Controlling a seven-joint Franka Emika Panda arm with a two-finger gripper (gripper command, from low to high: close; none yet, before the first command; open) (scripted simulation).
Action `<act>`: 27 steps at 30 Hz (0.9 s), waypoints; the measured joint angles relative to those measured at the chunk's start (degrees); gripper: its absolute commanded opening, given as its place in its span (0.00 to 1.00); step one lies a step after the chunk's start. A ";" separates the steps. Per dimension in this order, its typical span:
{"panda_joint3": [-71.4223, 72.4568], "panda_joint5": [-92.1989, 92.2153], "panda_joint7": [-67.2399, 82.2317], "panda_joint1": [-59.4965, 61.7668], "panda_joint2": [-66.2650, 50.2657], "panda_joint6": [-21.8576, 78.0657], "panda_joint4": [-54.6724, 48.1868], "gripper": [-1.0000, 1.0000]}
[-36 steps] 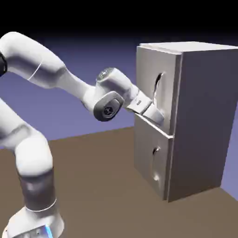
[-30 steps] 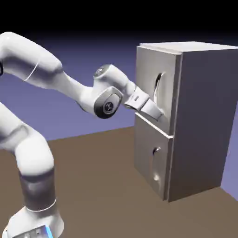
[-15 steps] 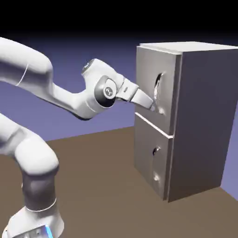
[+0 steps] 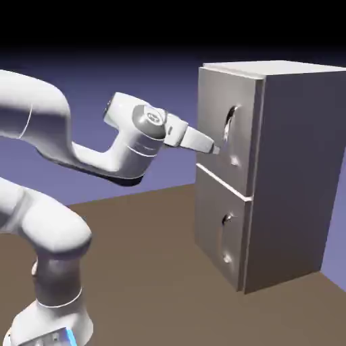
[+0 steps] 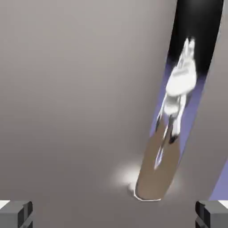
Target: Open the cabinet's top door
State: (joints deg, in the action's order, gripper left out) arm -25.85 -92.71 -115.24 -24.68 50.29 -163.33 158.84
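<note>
Raised since a second ago from the door's lower edge, hand [image 4: 215,149], jaws spread and empty, now just left of the loop handle [image 4: 230,125], which runs upright on the cabinet's [image 4: 297,176] shut top door [image 4: 219,105].

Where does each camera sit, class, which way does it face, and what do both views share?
Exterior view: fixed beside the robot, facing the cabinet at the picture's right; shows the arm rising from lower left, its open claw close to the top door, by the handle.
Hand view: on the hand, looking along the claw at the door's grey face; shows two grey fingertips at the bottom corners, apart, nothing between them.
Shared: the top door and its curved mirror-like handle.
</note>
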 measured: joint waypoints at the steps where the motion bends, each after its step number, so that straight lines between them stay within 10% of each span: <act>1: -0.69 -2.49 -1.96 -0.64 0.47 0.29 -0.06 1.00; 27: -18.18 -61.52 -48.32 -17.78 10.00 7.74 -2.95 1.00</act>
State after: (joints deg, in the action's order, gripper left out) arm -44.03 -154.23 -163.55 -42.46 60.28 -155.59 155.89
